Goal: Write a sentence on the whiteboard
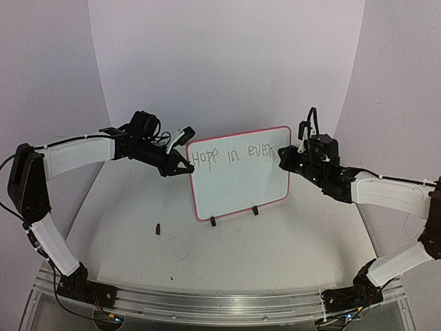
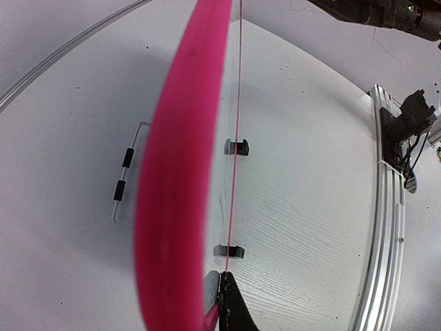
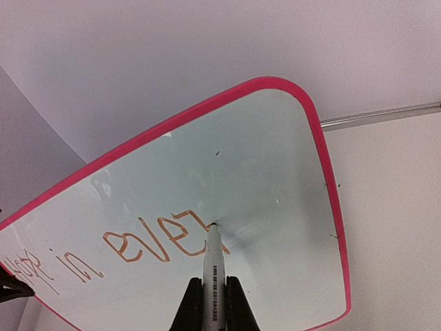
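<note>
The whiteboard (image 1: 238, 183) is clamped at its left rim by the left end effector (image 1: 185, 164). A marker (image 3: 213, 272), clamped in the right end effector (image 1: 284, 160), is pressed where the sentence (image 1: 234, 154) reads "Hope in ever".

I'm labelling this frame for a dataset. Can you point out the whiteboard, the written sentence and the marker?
whiteboard (image 1: 241, 189): top external view, bare white face below the writing.
sentence (image 1: 233, 156): top external view, on the word "in".
marker (image 3: 214, 276): right wrist view, printed barrel below the tip.
</note>
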### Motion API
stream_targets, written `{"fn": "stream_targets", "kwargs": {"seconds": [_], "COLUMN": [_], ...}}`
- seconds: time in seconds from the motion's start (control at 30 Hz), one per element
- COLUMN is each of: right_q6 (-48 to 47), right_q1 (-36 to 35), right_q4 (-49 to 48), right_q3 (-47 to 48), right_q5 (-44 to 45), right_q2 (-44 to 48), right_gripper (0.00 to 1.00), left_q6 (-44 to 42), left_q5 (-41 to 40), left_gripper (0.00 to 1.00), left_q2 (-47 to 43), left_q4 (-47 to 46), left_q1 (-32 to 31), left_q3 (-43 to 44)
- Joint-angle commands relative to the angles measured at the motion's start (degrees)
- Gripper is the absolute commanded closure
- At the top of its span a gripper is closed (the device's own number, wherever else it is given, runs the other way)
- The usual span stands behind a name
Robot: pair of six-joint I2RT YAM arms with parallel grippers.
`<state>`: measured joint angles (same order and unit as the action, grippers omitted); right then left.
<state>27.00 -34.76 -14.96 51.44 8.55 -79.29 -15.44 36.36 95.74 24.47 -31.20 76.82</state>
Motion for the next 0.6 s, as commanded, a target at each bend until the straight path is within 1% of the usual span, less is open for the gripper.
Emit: {"fn": "stream_targets", "kwargs": {"seconds": [0.0, 0.17, 0.43, 0.57], "right_q6": [-0.7, -0.5, 0.5, 0.1], "right_q1": [0.2, 0.2, 0.2, 0.2], "right_q4": [-1.2, -1.2, -0.6, -0.3], "right_q3": [2.0, 1.8, -2.9, -2.8], "right_q5": [2.4, 1.7, 0.1, 0.2], "right_q2": [-0.1, 0.1, 6.7, 6.8], "right_gripper": [1.00, 1.00, 1.00, 1.00], "left_q6": [-4.2, -4.3, -4.3, -4.2], "left_q5": [-5.3, -5.3, -5.4, -5.2], "left_gripper": [1.00, 1.00, 1.00, 1.00], "left_q2": [0.2, 0.1, 0.1, 0.1], "left_q4": [4.0, 4.0, 4.0, 4.0], "left_q1": [-0.3, -0.3, -0.3, -0.3], "left_q3": [-0.1, -0.1, -0.1, -0.1]}}
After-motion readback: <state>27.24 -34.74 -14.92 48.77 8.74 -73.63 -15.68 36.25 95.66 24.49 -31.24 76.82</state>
